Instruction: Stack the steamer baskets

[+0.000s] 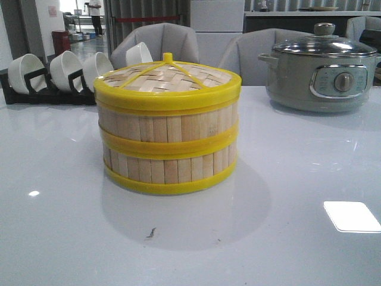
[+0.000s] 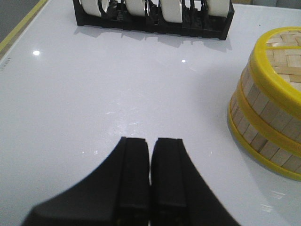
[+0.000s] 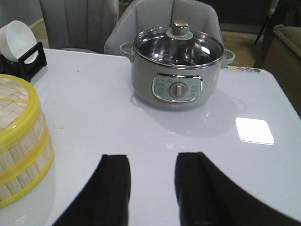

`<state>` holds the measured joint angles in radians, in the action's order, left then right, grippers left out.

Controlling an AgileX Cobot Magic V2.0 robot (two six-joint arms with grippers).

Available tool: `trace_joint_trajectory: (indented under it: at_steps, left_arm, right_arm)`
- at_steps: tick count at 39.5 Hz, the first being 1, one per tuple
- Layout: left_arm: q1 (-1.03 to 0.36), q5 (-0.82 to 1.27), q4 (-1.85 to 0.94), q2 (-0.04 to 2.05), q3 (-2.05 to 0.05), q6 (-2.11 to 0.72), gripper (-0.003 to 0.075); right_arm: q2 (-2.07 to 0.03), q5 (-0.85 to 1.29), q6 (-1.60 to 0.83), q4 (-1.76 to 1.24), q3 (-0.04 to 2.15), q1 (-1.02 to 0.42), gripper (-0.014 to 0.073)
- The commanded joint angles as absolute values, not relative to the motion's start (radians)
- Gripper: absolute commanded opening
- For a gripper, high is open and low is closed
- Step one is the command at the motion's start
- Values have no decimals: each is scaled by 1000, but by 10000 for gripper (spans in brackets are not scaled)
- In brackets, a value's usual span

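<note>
Steamer baskets (image 1: pixel 168 152) already stacked mid-table (image 1: pixel 286 238), lid (image 1: pixel 168 80) on top. Left hand (image 2: pixel 150 162) clenched empty, right hand (image 3: pixel 151 181) released, both apart from stack. Risk seems slight: careless retreat could clip yellow hoops, shift upper basket, or nudge nearby cooker (image 3: pixel 176 70).

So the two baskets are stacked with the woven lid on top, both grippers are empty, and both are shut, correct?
Not quite. The steamer baskets are stacked with the woven lid on top, and both grippers are empty, but only the left gripper is shut, its fingers together in the left wrist view. The right gripper is open: the right wrist view shows bare table between its fingers.
</note>
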<state>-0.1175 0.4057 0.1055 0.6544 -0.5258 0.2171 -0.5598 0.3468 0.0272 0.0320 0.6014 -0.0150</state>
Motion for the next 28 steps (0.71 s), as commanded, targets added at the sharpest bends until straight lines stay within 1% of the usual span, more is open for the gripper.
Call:
trace_joint_trajectory:
  at_steps: [1,10,24,26,28]
  left_arm:
    - [-126,328,108,650,-554,230,83]
    - [-126,328,108,650,-554,230,83]
    - [-126,328,108,650,-554,230,83]
    - [-126,328,108,650,-554,230,83]
    - [-126,328,108,650,-554,230,83]
  right_arm:
    - [-513,223,25,39,578,-4,347]
    - [-405,154,25,39,460,3,297]
    - [-308,135,25,39,353,3,289]
    - [-305,134,25,39,343,3,249]
    - [-304,136,25,39,334,3,190]
